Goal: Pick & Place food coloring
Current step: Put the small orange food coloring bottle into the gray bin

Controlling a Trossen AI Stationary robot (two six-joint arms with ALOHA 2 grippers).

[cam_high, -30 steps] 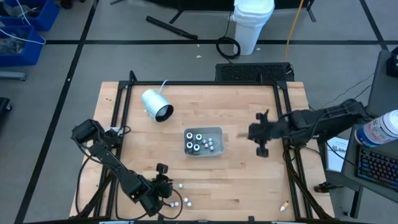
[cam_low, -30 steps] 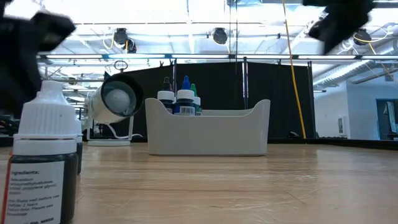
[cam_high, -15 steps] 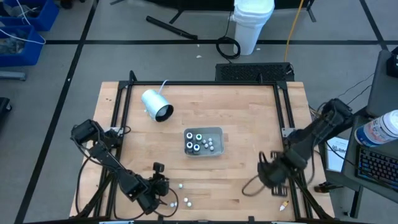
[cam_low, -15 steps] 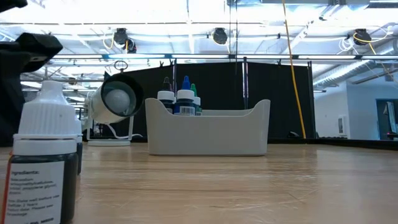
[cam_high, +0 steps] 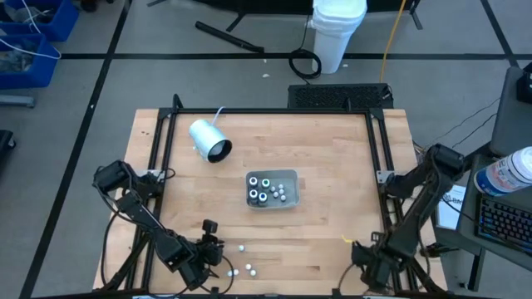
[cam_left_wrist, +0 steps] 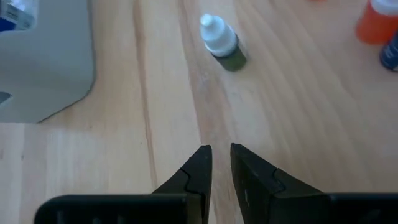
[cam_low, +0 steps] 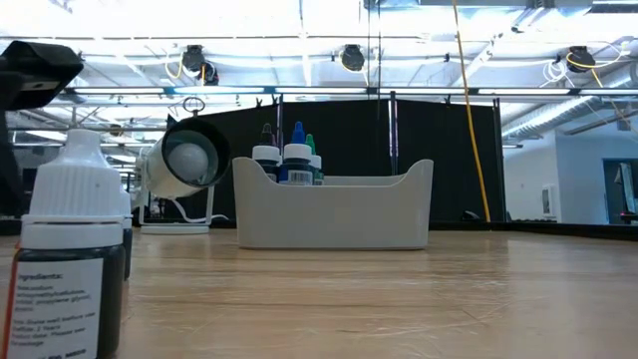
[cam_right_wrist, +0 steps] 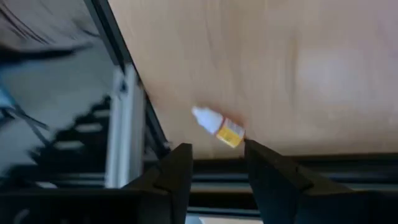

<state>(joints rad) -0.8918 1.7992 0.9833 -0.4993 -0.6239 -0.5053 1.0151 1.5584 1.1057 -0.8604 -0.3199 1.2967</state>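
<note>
The food coloring is a set of tiny bottles. Several stand in the grey tray [cam_high: 290, 177], and their tips [cam_low: 289, 160] show above its wall. Several bottles [cam_high: 241, 247] lie loose near the front edge, and one looms close [cam_low: 70, 249] in the low view. My left gripper [cam_high: 213, 242] hovers low beside the loose ones with a narrow empty gap [cam_left_wrist: 221, 158], a dark white-capped bottle [cam_left_wrist: 222, 45] ahead of it. My right gripper [cam_high: 363, 253] is at the near right corner, open [cam_right_wrist: 214, 163]. An orange-yellow bottle [cam_right_wrist: 219, 129] lies just beyond its fingertips.
A white-and-grey cylinder [cam_high: 209, 139] with a cord lies at the far left of the table. Black frame rails [cam_high: 378, 149] run along the table's edges, and one [cam_right_wrist: 127, 124] runs close to the orange-yellow bottle. Orange [cam_left_wrist: 376, 18] and blue bottles stand off to one side of my left gripper.
My right gripper has swung from the table's right side beside the tray toward the near edge, down to the near right corner. My left gripper has drawn a little toward the table's left.
</note>
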